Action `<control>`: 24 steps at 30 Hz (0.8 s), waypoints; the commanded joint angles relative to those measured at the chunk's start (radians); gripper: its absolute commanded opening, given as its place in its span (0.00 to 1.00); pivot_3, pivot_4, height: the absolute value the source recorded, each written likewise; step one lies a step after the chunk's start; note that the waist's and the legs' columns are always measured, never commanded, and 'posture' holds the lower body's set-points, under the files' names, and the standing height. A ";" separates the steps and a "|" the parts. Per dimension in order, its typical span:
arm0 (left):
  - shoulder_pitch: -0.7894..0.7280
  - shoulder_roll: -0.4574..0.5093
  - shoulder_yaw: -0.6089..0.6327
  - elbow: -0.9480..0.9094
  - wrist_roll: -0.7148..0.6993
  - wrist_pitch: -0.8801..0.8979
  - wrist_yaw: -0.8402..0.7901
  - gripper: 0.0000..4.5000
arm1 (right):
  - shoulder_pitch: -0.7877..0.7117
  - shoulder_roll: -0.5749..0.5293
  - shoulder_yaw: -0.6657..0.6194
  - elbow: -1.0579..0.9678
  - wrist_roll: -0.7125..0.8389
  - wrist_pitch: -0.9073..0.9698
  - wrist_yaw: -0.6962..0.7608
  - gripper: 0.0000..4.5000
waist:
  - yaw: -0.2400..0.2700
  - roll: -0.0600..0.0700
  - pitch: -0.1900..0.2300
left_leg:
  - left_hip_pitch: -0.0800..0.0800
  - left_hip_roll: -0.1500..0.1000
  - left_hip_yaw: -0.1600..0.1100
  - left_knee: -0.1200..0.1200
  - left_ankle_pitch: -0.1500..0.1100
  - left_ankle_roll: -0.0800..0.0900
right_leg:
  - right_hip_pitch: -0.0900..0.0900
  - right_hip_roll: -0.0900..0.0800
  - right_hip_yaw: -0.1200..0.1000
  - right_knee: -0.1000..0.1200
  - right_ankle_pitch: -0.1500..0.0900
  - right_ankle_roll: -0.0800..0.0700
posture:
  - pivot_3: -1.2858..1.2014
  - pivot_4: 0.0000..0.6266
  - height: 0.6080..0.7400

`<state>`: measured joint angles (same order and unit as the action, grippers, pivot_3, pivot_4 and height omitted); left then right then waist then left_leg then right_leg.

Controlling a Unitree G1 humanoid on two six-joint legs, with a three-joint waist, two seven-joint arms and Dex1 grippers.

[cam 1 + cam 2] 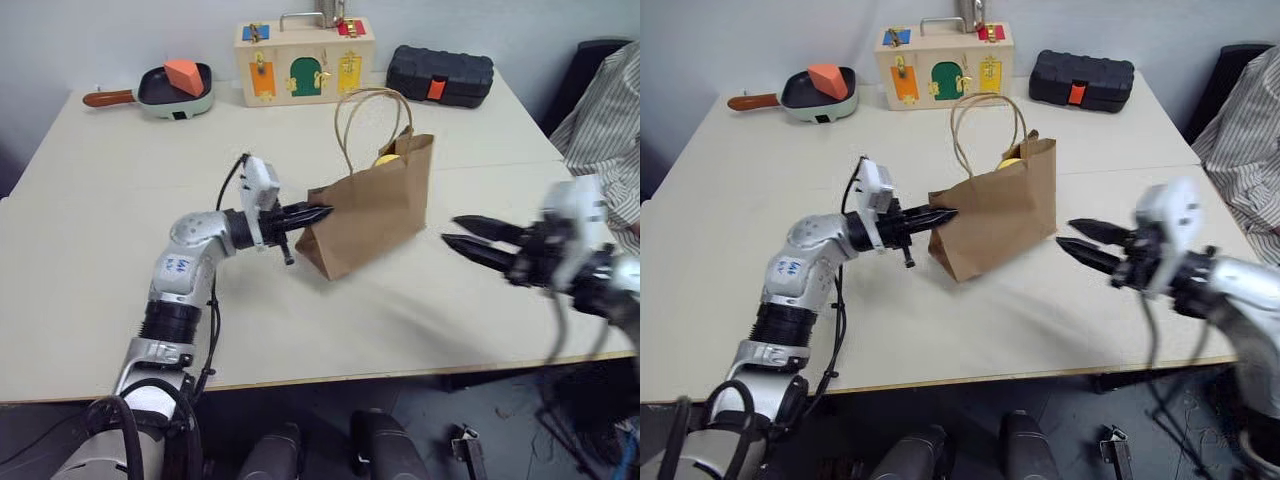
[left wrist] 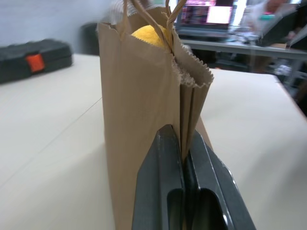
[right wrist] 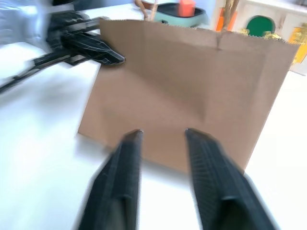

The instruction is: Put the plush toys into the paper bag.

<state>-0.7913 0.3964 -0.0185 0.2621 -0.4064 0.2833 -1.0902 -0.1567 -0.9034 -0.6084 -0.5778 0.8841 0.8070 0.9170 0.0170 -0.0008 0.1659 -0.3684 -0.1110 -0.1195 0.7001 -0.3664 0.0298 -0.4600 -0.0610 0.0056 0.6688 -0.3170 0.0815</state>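
No readable brand or label on the paper bag (image 1: 375, 205), the case or the box; a faint blue scribble on the left forearm is too small to make out. Left gripper (image 1: 318, 213): jaws closed, pinching the folded side edge of the paper bag partway up, its fingers (image 2: 165, 191) pressed flat on either side of the pleated paper. The bag stands upright near the middle of the table (image 1: 110, 260), leaning slightly, mouth open upward, with both cord handles (image 1: 370, 115) arching above it. The yellow plush toy (image 1: 387, 159) sits inside the bag, its top just showing over the rim; the orange plush toy cannot be seen, so I cannot tell where it is. Right gripper (image 1: 462, 238): jaws partly apart, empty, touching nothing, held off the table on the side of the bag opposite the left gripper, apart from it, tips aimed at the bag's broad face. Along the far edge of the table: a frying pan (image 1: 172, 92) with a hard orange wedge (image 1: 183, 75) in it, a wooden box (image 1: 303, 62) with coloured doors, and a black case (image 1: 440, 75) with an orange latch. A person's striped sleeve (image 1: 605, 130) is at the table's right side, behind the right arm. Nothing lies between either gripper and the bag.
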 commanded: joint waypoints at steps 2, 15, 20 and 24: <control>-0.099 0.015 -0.063 0.087 0.001 -0.062 -0.226 0.00 | 0.158 -0.085 -0.366 -0.052 0.190 0.120 0.105 0.72 | 0.012 -0.001 0.000 | 0.000 0.000 0.000 0.001 0.000 0.000 | 0.001 0.000 0.000 0.000 0.000 0.000 | 0.52 0.24 1.00; -0.263 -0.085 -0.145 0.575 0.182 -0.459 -0.429 0.04 | 0.440 -0.075 -0.554 -0.132 0.184 0.077 0.136 0.99 | 0.035 -0.006 0.004 | 0.011 0.001 0.001 -0.002 -0.001 0.003 | 0.015 0.001 0.000 -0.008 0.002 0.002 | 0.52 0.24 1.00; -0.170 0.047 -0.097 0.392 0.166 -0.350 -0.386 0.35 | 0.383 -0.134 -0.435 -0.049 0.147 0.013 0.167 1.00 | 0.026 -0.007 0.004 | 0.012 0.001 0.002 -0.002 -0.001 0.003 | 0.015 0.001 0.002 -0.008 0.002 0.002 | 0.52 0.24 1.00; -0.033 0.259 -0.015 0.066 0.074 -0.062 -0.374 0.63 | 0.310 -0.204 -0.329 0.074 0.086 -0.055 0.234 1.00 | 0.007 -0.007 0.005 | 0.012 0.002 0.001 -0.003 -0.001 0.003 | 0.014 0.002 0.001 -0.008 0.002 0.002 | 0.52 0.24 1.00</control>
<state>-0.8332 0.6089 -0.0836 0.4714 -0.2742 0.1154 -1.4668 0.1741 -1.0833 -0.9485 -0.5443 0.9936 0.7946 1.1218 0.0242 -0.0079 0.1704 -0.3560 -0.1083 -0.1188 0.6969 -0.3679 0.0327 -0.4460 -0.0592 0.0069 0.6606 -0.3147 0.0838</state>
